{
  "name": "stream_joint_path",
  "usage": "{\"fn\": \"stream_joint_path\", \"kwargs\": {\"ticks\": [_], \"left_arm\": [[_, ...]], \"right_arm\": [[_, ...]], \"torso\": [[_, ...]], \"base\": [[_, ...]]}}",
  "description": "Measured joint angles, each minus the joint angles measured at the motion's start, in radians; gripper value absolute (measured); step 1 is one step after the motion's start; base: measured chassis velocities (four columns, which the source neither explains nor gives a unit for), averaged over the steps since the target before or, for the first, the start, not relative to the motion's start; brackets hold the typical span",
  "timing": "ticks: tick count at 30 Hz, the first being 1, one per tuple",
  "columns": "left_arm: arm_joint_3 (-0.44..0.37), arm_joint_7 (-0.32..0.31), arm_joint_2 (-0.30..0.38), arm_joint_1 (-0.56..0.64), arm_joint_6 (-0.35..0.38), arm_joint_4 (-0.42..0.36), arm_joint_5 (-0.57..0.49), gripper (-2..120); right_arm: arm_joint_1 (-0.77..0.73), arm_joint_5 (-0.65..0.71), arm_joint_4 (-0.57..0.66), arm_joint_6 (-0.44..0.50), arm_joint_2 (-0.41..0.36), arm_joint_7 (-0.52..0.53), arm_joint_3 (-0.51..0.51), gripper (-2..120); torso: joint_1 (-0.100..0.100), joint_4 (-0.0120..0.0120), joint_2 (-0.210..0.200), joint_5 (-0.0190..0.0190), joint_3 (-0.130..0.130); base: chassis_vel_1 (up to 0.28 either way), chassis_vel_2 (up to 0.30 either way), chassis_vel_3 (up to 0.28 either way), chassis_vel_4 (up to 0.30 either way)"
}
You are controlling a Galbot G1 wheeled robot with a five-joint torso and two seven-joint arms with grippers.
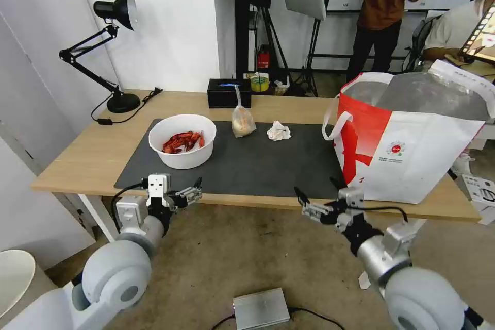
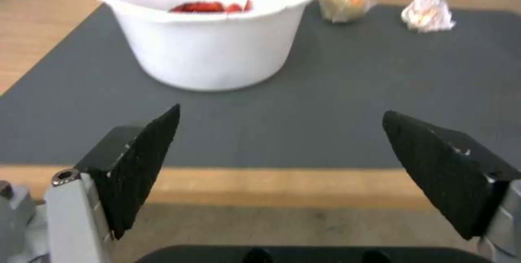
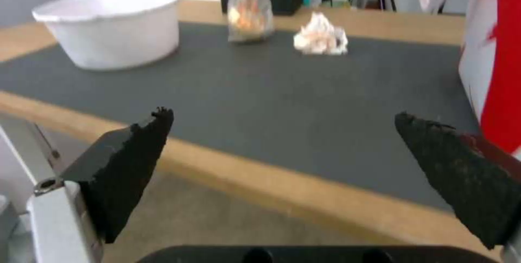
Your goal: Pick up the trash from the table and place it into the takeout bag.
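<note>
A light-wood desk (image 1: pixel 87 157) is seen before the robot, with a dark grey mat (image 1: pixel 268 165) laid along its middle. On the mat's left part a white round bowl (image 1: pixel 182 141) is stood upright; red crayfish shells (image 1: pixel 181 142) are held inside it. Behind the mat's middle a small knotted clear bag (image 1: pixel 242 120) is stood upright, and just to its right a crumpled white tissue (image 1: pixel 278 131) is lain on the mat, apart from the bag. At the desk's right end the takeout bag (image 1: pixel 412 139) is stood upright with its mouth open, silver lining exposed, and a white loop handle (image 1: pixel 334 121) hung on its left side. A black rectangular box (image 1: pixel 229 93) is placed at the desk's far edge, and a black lamp (image 1: pixel 111 51) at the far left corner.

The left gripper (image 1: pixel 195 189) is held off the desk's near edge, in front of the bowl, touching nothing; its fingers (image 2: pixel 144 165) are spread wide apart with nothing between them. The right gripper (image 1: pixel 315 197) is held off the near edge as well, near the bag's lower left corner; its fingers (image 3: pixel 130 165) are likewise parted and empty. Both are kept well apart from the trash.
</note>
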Motion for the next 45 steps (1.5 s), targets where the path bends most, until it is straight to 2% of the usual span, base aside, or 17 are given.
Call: {"fn": "stream_joint_path", "kwargs": {"ticks": [1, 5, 16, 27, 37, 45], "left_arm": [[0.000, 0.000, 0.000, 0.000, 0.000, 0.000, 0.000, 100], [-0.046, 0.078, -0.006, 0.129, -0.042, 0.009, 0.088, 100], [-0.097, 0.182, -0.029, 0.246, -0.120, 0.056, 0.191, 100], [-0.101, 0.249, -0.023, 0.241, -0.188, 0.114, 0.202, 100], [-0.102, 0.273, -0.017, 0.233, -0.228, 0.148, 0.202, 100], [-0.101, 0.287, -0.015, 0.233, -0.243, 0.154, 0.201, 100]], "right_arm": [[0.000, 0.000, 0.000, 0.000, 0.000, 0.000, 0.000, 100], [-0.075, -0.040, -0.011, 0.030, 0.006, -0.002, 0.004, 100], [-0.098, -0.055, -0.052, 0.056, 0.019, 0.000, -0.003, 100], [-0.115, -0.055, -0.076, 0.083, 0.021, -0.008, 0.000, 100], [-0.111, -0.048, -0.103, 0.151, -0.005, -0.097, 0.013, 100], [-0.113, -0.034, -0.107, 0.155, -0.015, -0.100, 0.014, 100]], "torso": [[0.000, 0.0000, 0.000, 0.0000, 0.000], [0.000, 0.0001, 0.000, 0.0000, 0.000], [0.000, 0.0002, 0.000, 0.0001, 0.000], [0.000, 0.0001, 0.000, 0.0001, 0.000], [0.000, 0.0001, 0.000, 0.0000, 0.000], [0.000, 0.0001, 0.000, 0.0000, 0.000]], "base": [[0.000, 0.000, 0.000, 0.000], [0.000, 0.000, 0.000, 0.000], [0.000, 0.000, 0.000, 0.000], [0.000, 0.000, 0.000, 0.000], [0.000, 0.000, 0.000, 0.000], [0.000, 0.000, 0.000, 0.000]]}}
